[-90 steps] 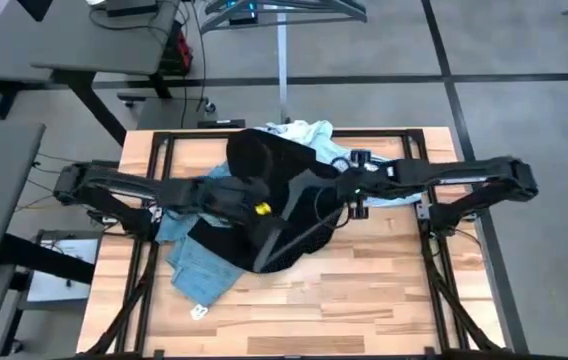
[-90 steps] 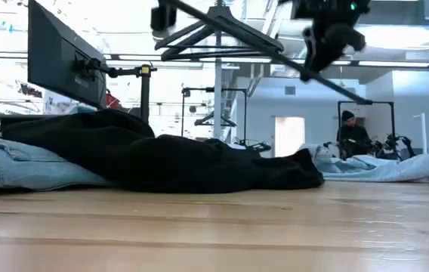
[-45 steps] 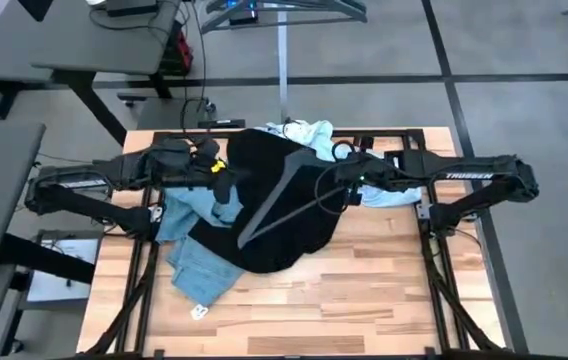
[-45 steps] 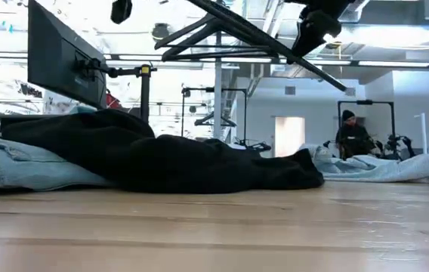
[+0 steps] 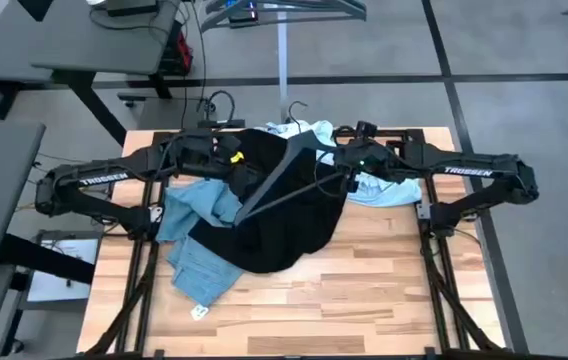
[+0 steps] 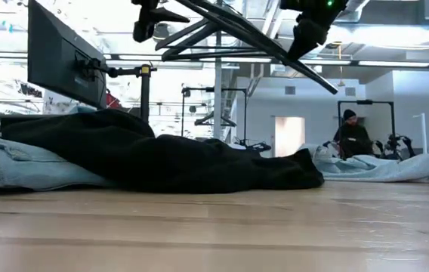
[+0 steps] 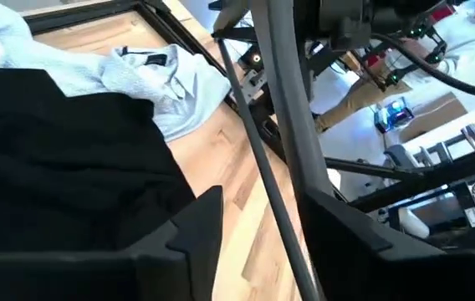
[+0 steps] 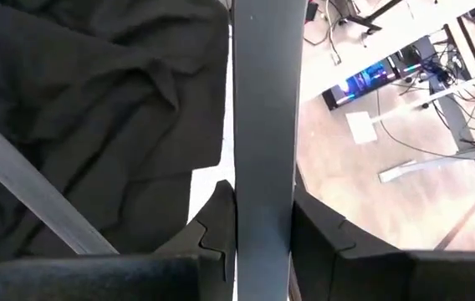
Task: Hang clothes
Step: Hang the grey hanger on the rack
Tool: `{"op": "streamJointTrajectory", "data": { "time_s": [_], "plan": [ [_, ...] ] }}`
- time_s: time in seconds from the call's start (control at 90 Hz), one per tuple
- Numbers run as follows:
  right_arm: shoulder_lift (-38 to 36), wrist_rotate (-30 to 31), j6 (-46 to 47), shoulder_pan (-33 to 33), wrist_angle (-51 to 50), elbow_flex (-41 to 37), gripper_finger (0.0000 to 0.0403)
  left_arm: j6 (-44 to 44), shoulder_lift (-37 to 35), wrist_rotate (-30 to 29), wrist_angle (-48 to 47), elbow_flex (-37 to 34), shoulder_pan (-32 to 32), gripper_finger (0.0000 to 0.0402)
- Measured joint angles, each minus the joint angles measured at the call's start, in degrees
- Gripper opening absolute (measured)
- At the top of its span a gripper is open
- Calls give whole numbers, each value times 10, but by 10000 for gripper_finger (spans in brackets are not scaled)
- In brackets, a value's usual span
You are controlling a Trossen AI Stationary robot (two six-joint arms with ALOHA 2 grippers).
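A grey hanger (image 5: 269,180) hangs in the air over the pile of clothes, with my right gripper (image 5: 346,168) shut on it. My left gripper (image 5: 239,165) is open at the hanger's other side; in the left wrist view its fingers stand on either side of the thin lower bar (image 7: 273,209), and I cannot tell whether they touch it. The black t-shirt (image 5: 289,225) lies spread mid-table, over the light blue jeans (image 5: 199,255) at its left. The pale blue shirt (image 5: 384,190) lies crumpled at the far right. My right gripper pinches one of the hanger's wide sloping arms (image 8: 263,180) between its two fingers, near that arm's outer end. The fingers lie across the arm. The hanger is lifted clear of the clothes and the table, tilted (image 6: 252,38).
A clothes rack's pole (image 5: 283,60) stands beyond the table's far edge, with more hangers (image 6: 199,41) on it. Black frame rails (image 5: 144,270) run along the table's sides. Bare wood (image 5: 364,300) lies toward the near edge. A person (image 6: 348,136) sits far off in the room.
My left gripper has gone from above the black t-shirt toward the table's far edge and come in at the hanger's left side. My right gripper has carried the hanger a little toward the far edge. The clothes have not moved.
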Motion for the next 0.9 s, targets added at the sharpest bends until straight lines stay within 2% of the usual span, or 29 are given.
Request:
{"op": "streamJointTrajectory", "data": {
  "time_s": [0.3, 0.656, 0.9],
  "plan": [
    [1, 0, 4, -7, 6, -2, 61, 12, -10, 12, 13, 1, 38, 146],
    [1, 1, 4, -26, 16, -2, 61, 3, -7, 15, 9, 1, 7, 146],
    [1, 1, 4, -24, 32, -2, 61, 21, 0, -47, 9, 1, -2, 146]
  ]
}}
